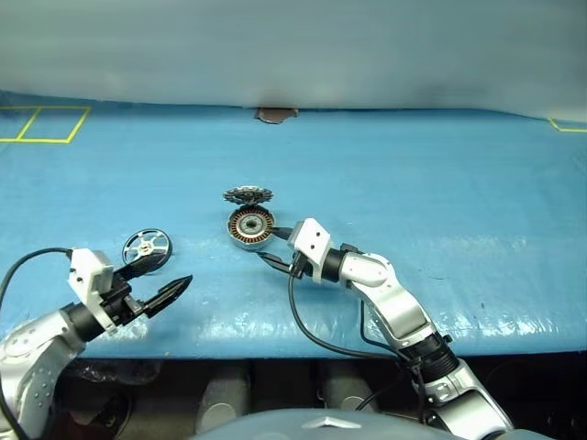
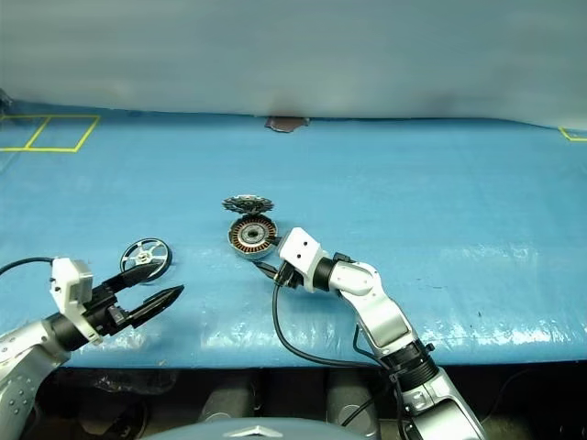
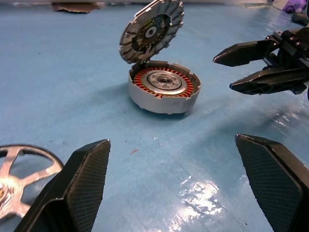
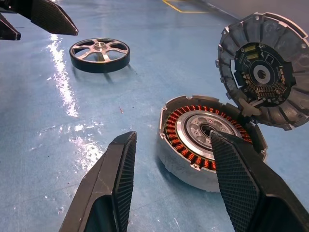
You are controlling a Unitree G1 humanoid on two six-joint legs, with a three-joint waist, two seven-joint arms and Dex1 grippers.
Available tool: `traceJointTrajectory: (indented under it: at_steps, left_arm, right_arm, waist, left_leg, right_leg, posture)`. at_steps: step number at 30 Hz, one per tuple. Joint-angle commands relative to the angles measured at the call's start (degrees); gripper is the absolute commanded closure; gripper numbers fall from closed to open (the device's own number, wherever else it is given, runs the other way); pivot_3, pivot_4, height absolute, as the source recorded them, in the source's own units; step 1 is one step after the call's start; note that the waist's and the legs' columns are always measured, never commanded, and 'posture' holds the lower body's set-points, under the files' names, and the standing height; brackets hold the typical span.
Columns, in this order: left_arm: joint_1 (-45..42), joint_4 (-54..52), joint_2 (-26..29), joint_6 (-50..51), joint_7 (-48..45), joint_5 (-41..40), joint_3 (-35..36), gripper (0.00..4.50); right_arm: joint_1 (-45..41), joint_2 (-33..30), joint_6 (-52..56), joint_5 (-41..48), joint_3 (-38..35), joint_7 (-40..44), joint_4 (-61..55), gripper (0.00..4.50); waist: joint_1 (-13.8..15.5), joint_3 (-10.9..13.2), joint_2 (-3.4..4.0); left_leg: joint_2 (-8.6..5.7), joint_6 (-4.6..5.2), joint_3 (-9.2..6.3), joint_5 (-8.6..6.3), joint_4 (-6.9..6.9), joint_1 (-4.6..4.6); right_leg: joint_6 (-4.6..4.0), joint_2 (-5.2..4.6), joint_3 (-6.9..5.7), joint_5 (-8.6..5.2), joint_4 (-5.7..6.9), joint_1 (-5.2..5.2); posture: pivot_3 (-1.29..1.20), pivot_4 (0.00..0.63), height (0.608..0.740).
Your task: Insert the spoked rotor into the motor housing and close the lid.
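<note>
The motor housing [image 1: 250, 226], a short silver cylinder with copper windings, sits mid-table. Its lid [image 1: 248, 194], a scalloped dark-grey disc, stands tilted up from the housing's far edge, leaving the housing uncovered [image 4: 193, 140]. The spoked rotor [image 1: 147, 246] lies flat on the table to the housing's left. My right gripper [image 1: 269, 246] is open just near-right of the housing, fingers pointing at it and holding nothing. My left gripper [image 1: 174, 270] is open and empty near the table's front edge, just near-right of the rotor [image 3: 19, 179].
A blue sheet covers the table [image 1: 440, 211]; its front edge runs just below both grippers. Yellow tape squares [image 1: 44, 124] mark the far left corner. A small brown patch [image 1: 275, 115] lies at the far edge.
</note>
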Motion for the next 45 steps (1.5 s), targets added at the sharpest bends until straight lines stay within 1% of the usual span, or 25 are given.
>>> traceJointTrajectory:
  at_steps: [1, 4, 7, 13, 19, 27, 33, 45]
  left_arm:
    - [1.03, -2.75, 0.46, 3.93, 4.68, -3.13, 6.45, 0.0]
    - [1.23, -3.18, 2.25, 5.85, 7.78, -1.43, 8.99, 0.0]
    - [-0.47, -3.15, 4.36, 8.75, 11.29, -0.3, 9.85, 0.0]
    - [-5.19, -4.03, 11.03, 14.16, 14.84, 6.09, 4.08, 0.0]
    - [-10.62, -2.15, 13.79, 18.2, 16.67, 10.44, -0.28, 0.0]
    - [-15.34, -0.92, 13.62, 22.98, 18.91, 14.17, -4.71, 0.0]
    - [-17.86, 0.78, 12.5, 25.46, 19.98, 15.27, -4.84, 0.0]
    - [-21.65, 1.04, 9.91, 28.33, 21.02, 16.12, -8.13, 0.0]
  right_arm:
    - [-0.05, -0.02, 0.81, 1.85, 0.7, 2.41, -2.21, 1.95]
    - [0.2, -0.47, 1.66, 1.9, 1.85, 4.02, -2.44, 1.95]
    - [0.33, -0.24, 1.65, 1.33, 2.32, 4.09, -1.92, 1.95]
    - [0.69, 0.68, 1.45, 1.07, 2.82, 3.38, -1.74, 1.95]
    - [1.59, 0.56, 1.57, 0.67, 2.38, 2.17, -2.29, 1.95]
    - [2.41, 0.42, 1.8, 0.43, 2.35, 1.03, -2.68, 1.95]
    - [2.57, 0.26, 1.92, 0.35, 2.25, 0.33, -2.79, 1.95]
    - [3.01, 0.05, 2.31, 0.24, 2.32, -0.36, -3.25, 1.95]
  waist:
    - [0.21, 0.03, -0.05]
    - [0.41, 0.03, -0.14]
    - [0.7, 0.03, -0.14]
    - [0.68, 0.06, -0.21]
    - [0.6, 0.08, -0.25]
    - [0.59, 0.09, -0.28]
    - [0.62, 0.1, -0.3]
    - [0.61, 0.11, -0.32]
  left_leg:
    - [0.0, 0.0, -0.01, 0.0, 0.01, 0.04]
    - [0.02, -0.04, -0.03, -0.02, 0.05, 0.11]
    - [-0.01, -0.05, -0.02, -0.03, 0.05, 0.1]
    - [-0.02, -0.06, -0.01, -0.04, 0.03, 0.09]
    - [-0.01, -0.07, 0.02, -0.04, 0.0, 0.07]
    - [-0.01, -0.07, 0.03, -0.04, -0.02, 0.07]
    - [0.0, -0.08, 0.03, -0.04, -0.01, 0.07]
    - [-0.01, -0.08, 0.03, -0.04, 0.02, 0.07]
  right_leg:
    - [0.0, 0.0, -0.01, 0.0, 0.0, -0.04]
    - [0.0, -0.01, -0.03, -0.01, -0.01, -0.05]
    - [0.0, -0.06, -0.04, -0.01, -0.02, -0.06]
    - [0.0, -0.04, -0.05, 0.0, -0.02, -0.08]
    - [0.0, 0.0, -0.04, 0.0, -0.02, -0.06]
    - [0.01, 0.01, -0.03, 0.01, 0.0, -0.03]
    - [0.02, 0.02, -0.03, 0.02, 0.0, -0.02]
    - [0.05, 0.02, -0.03, 0.04, 0.03, 0.05]
  posture:
    - [0.0, 0.15, 0.74]
    - [0.0, 0.15, 0.74]
    - [0.0, 0.15, 0.74]
    - [0.0, 0.15, 0.74]
    - [0.0, 0.15, 0.74]
    - [0.0, 0.15, 0.74]
    - [0.0, 0.15, 0.74]
    - [0.0, 0.15, 0.74]
